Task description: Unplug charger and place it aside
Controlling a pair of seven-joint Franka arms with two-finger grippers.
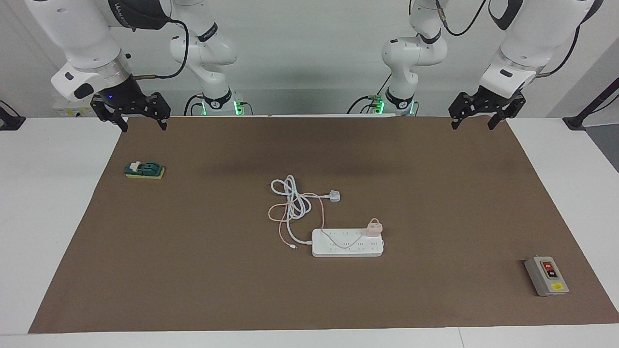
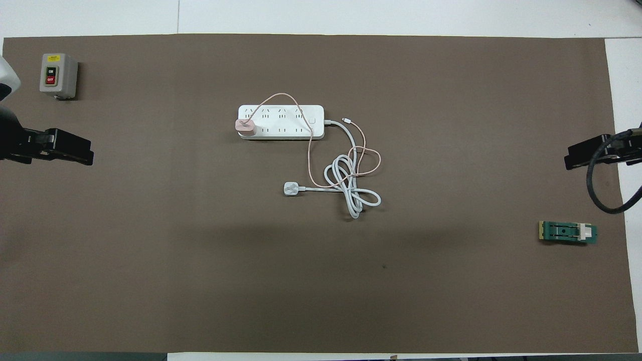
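Sitting plugged, one charger (image 1: 374, 227), one power strip (image 1: 338, 247)

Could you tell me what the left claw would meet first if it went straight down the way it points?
Probably only the bare brown mat: the left claw hangs, fingers down, over its left side, though depth is uncertain.

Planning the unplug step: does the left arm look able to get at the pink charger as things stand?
Probably yes. The charger stands on the power strip's end toward the left arm, uncovered, bare mat alongside. The left end effector waits raised, open. Only the thin pink cable trails away.
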